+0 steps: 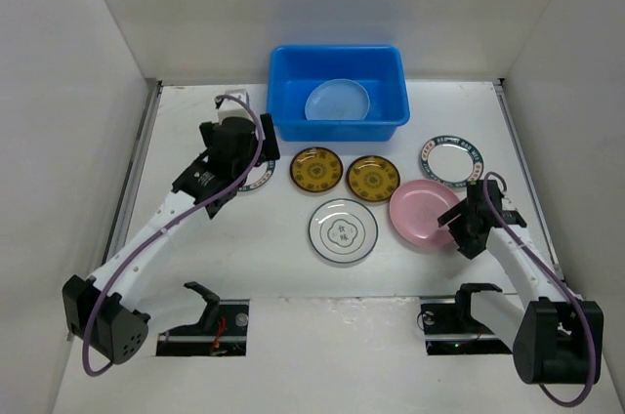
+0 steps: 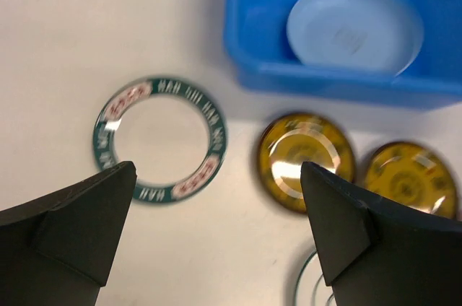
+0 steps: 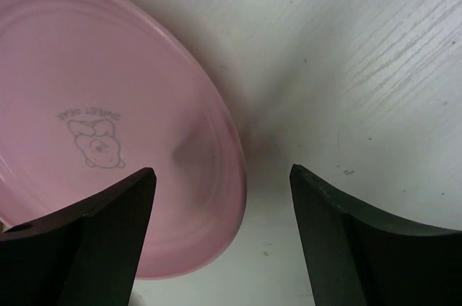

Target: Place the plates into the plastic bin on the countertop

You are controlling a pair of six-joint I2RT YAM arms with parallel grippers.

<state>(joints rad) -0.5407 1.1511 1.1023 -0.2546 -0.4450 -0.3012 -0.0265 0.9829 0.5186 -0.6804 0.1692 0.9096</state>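
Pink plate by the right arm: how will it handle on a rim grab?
Pink plate looks rigid with a glossy surface, so probably slippery between the fingers. It lies flat on the countertop, rim low, so a push would likely slide it, not tip it.

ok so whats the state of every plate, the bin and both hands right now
light blue plate: inside the bin
bin: upright, holds one plate
pink plate: flat on countertop, not gripped
marked white plate: flat on countertop
amber plates: on countertop, side by side
green-rimmed plates: on countertop, far apart
left hand: open, holding nothing
right hand: open over pink plate's rim
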